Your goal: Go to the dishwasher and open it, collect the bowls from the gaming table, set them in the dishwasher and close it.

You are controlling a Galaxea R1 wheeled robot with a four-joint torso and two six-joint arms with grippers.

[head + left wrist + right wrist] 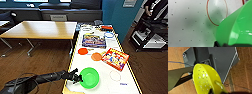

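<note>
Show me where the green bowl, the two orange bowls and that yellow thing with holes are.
Green bowl [89, 77], head view, inner bottom.
Nearer orange bowl [96, 56], head view, centre.
Farther orange bowl [83, 51], head view, centre.
Yellow perforated scoop [203, 79], right wrist view, its holed inner face.

Two game boxes [94, 41] [115, 59]; wooden table [41, 29]; yellow perforated colander [205, 80].

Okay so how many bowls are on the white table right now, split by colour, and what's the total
Green bowls: 1, the green bowl at the near end of the gaming table, with the left gripper at its rim.
Orange bowls: 2, one orange bowl and a second orange bowl beside it.
Total: 3 bowls.
</note>
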